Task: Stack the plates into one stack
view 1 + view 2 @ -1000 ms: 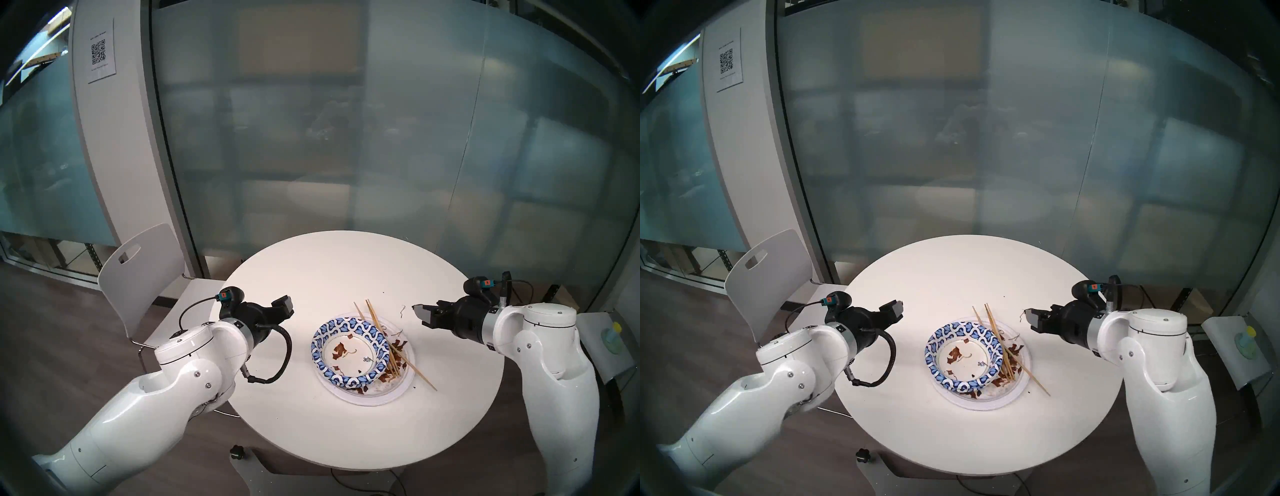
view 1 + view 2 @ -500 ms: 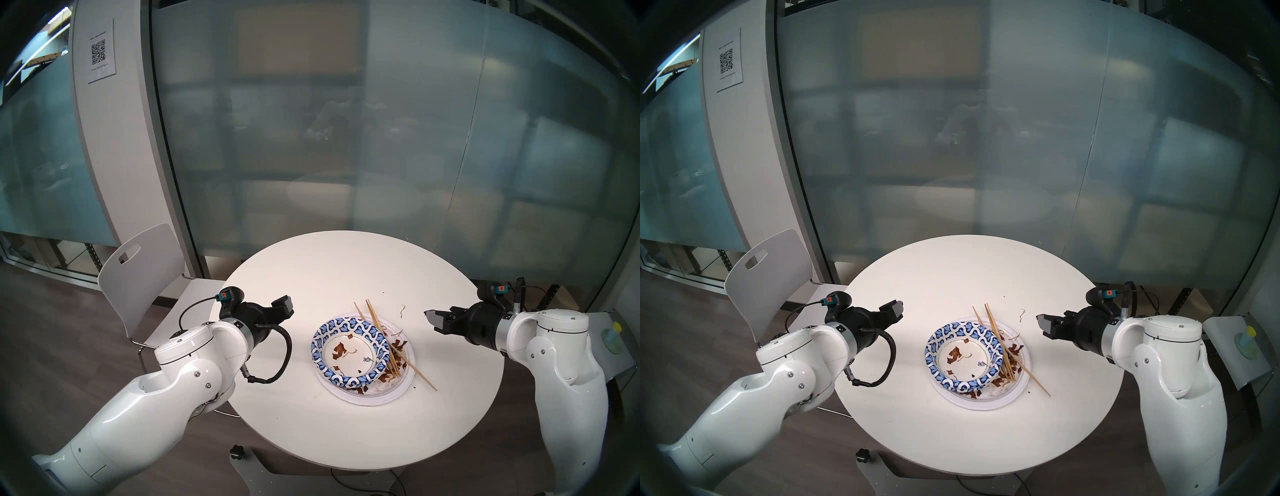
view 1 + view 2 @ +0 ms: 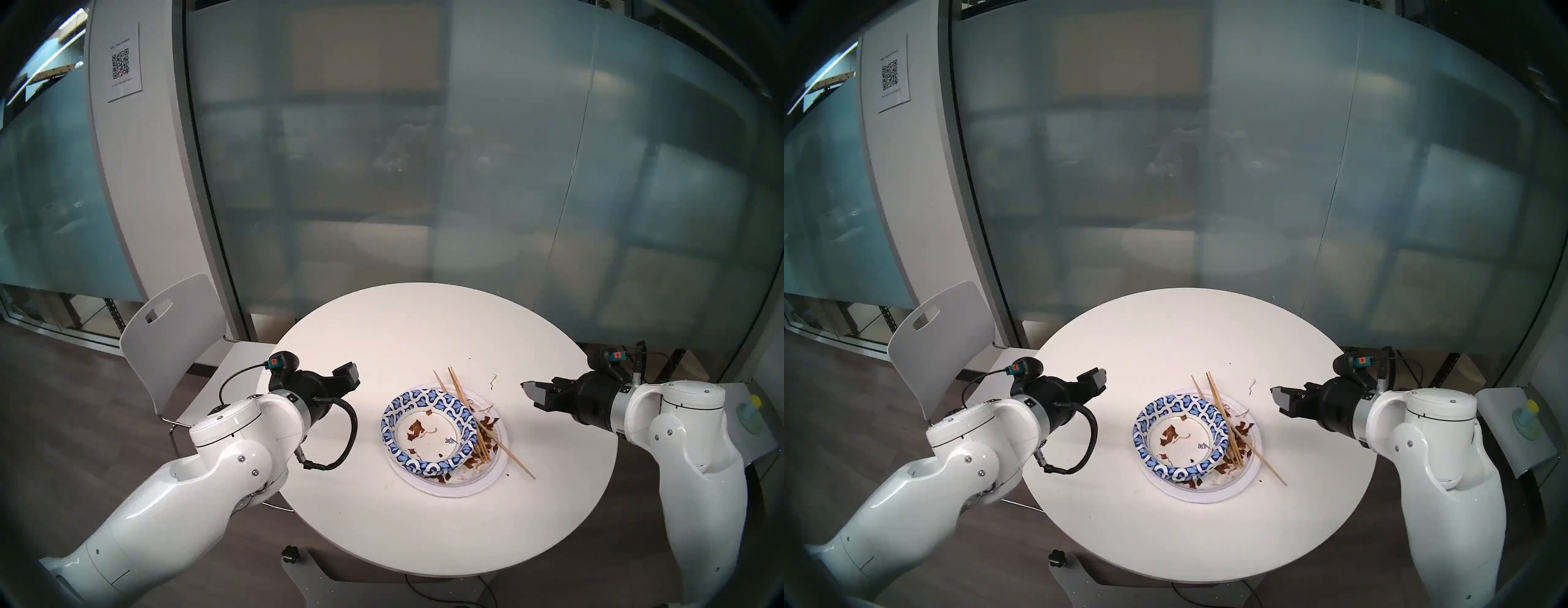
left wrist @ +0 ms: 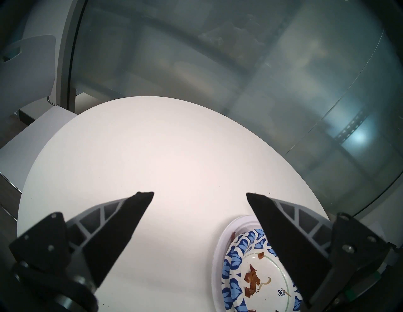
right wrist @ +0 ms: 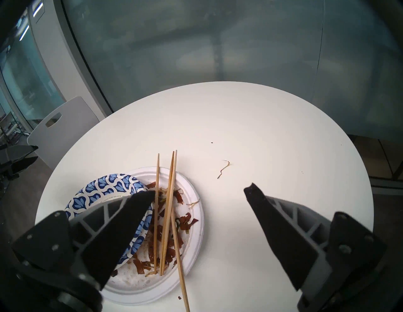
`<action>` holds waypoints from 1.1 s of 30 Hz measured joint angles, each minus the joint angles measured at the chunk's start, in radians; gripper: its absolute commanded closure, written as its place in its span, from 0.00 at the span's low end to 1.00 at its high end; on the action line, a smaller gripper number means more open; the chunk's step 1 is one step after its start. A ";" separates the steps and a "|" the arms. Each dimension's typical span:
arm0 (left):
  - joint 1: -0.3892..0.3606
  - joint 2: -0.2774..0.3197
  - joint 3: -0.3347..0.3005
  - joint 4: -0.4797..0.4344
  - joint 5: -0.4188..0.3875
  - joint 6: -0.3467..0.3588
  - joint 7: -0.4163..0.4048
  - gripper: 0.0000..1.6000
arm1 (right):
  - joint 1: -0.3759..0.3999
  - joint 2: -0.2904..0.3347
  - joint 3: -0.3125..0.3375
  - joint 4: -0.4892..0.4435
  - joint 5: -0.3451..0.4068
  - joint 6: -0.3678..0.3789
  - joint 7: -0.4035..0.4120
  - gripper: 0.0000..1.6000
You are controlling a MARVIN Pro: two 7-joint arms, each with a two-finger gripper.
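Both grippers hang clear of the stack [image 3: 445, 441], one to each side, apparently so nothing disturbs it. The left gripper [image 4: 199, 194] is wide and empty; the right gripper [image 5: 199, 190] is wide and empty. The stack sits near the middle of the table [image 3: 424, 331]: blue-patterned plates [image 3: 426, 433] nested off-centre on white plates [image 3: 458, 490]. Chopsticks [image 5: 168, 213] lie across the white plate among brown food scraps [image 5: 185, 222]; the top plate also holds scraps. Stacking appears complete

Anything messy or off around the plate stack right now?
Yes: the blue-patterned plates sit off-centre on the white plates; chopsticks lie across them, one overhanging onto the table; a food strand lies loose nearby.
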 measured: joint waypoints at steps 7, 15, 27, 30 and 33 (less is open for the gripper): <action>0.000 0.000 0.000 0.000 0.000 0.000 0.000 0.00 | 0.000 0.002 0.000 0.000 0.003 0.000 0.000 0.00; 0.000 0.000 0.000 0.000 0.000 0.000 0.000 0.00 | 0.000 0.004 0.000 -0.001 0.006 0.000 -0.005 0.00; 0.000 0.000 0.000 0.000 0.000 0.000 0.000 0.00 | 0.000 0.007 0.000 -0.001 0.012 0.000 -0.012 0.00; 0.000 0.000 0.000 0.000 0.000 0.000 0.000 0.00 | 0.000 0.007 0.000 -0.001 0.014 0.000 -0.014 0.00; 0.000 0.000 0.000 0.000 0.000 0.000 0.000 0.00 | 0.000 0.008 0.000 -0.001 0.015 0.000 -0.014 0.00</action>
